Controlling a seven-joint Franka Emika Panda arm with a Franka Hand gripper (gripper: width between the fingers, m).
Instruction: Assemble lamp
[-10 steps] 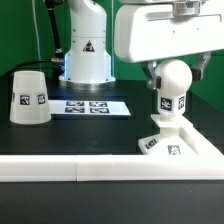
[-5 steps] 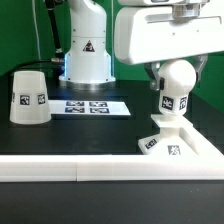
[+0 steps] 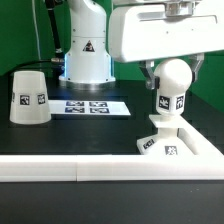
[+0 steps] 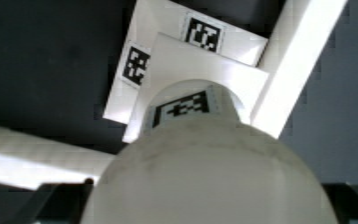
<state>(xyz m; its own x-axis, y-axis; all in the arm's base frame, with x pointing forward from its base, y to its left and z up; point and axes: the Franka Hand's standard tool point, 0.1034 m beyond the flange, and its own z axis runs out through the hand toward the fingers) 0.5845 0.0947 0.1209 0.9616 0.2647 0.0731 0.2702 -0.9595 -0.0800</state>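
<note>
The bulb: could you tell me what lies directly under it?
The square base lies under the bulb, whose neck meets its raised middle. The neck covers the joint itself.

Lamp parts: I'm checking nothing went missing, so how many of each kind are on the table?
Round white plastic bulb with neck: 1
Flat square white plastic base: 1
Tapered white cup-like plastic shade: 1
Total: 3
</note>
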